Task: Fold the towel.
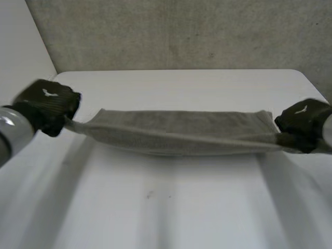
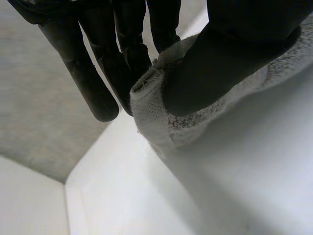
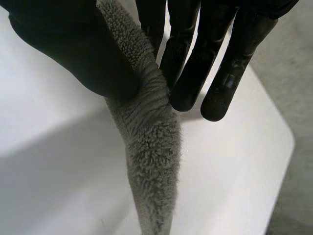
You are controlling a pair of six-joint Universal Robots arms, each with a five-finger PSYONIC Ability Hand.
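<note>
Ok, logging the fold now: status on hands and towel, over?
Both shut: left hand on one towel end, right hand on the other. Towel stretched between them. Nothing in the way.

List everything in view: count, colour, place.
towel: 1, grey, stretched between the two hands across the table's middle
table: 1, white, under the towel
backdrop: 1, grey, beyond the table's far edge
left arm: 1, grey joint, at the table's left side
left hand: 1, black, thumb and fingers pinching the towel's left end
right hand: 1, black, thumb and fingers pinching the towel's right end
</note>
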